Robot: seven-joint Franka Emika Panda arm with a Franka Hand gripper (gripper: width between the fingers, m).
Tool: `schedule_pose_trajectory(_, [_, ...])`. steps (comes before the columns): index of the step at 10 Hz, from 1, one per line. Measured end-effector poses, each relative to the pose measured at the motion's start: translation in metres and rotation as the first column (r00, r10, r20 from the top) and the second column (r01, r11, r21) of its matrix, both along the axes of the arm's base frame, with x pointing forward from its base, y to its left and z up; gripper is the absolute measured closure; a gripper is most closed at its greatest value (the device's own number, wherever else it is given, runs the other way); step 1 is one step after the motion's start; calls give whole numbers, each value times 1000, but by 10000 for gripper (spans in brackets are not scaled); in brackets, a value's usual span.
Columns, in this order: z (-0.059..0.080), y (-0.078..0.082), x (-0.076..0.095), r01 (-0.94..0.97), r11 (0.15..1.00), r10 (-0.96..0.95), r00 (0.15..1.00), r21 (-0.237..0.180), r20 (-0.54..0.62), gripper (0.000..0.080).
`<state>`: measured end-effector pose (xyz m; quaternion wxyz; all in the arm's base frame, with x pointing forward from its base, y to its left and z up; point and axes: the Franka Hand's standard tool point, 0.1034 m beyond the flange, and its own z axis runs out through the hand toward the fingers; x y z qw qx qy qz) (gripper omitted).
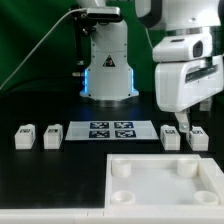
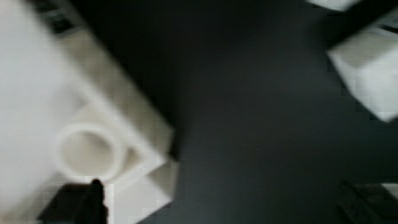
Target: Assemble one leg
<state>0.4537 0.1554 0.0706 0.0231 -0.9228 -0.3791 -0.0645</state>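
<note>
Item 1, gripper (image 1: 185, 126): it hangs low near the table edge on the exterior view's right. Its tips are over the gap between two legs and, as far as we can tell, touch neither. In the wrist view we see one dark fingertip (image 2: 75, 200) and a fainter one far across the frame. We read the jaws as wide apart, with bare black table between them and nothing held.

Item 2, legs, four alike, in a row parallel to the far edge:
- leg 1 (image 1: 22, 137) and leg 2 (image 1: 51, 135) stand toward the edge on the exterior view's left.
- leg 3 (image 1: 171, 136) and leg 4 (image 1: 198, 137) stand toward the opposite edge, either side of the tips.

Item 3, marker board (image 1: 111, 130): it lies flat mid-row, between leg 2 and leg 3.

Item 4, tray (image 1: 160, 188): large and white, it sits at the near corner on the exterior view's right. We count four round sockets in view, each a bare ring. The wrist view shows one socket (image 2: 80, 150) close up.

Item 5, white block (image 2: 365, 60): it is too blurred for us to name.
</note>
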Motion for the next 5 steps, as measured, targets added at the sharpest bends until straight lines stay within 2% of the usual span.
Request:
schedule_pose_trajectory(2, [1,2,1,211,977,-210,977,34,-27,151])
schedule_pose_trajectory(5, [0,4,-1,498,865,-493,866,60,-82,151])
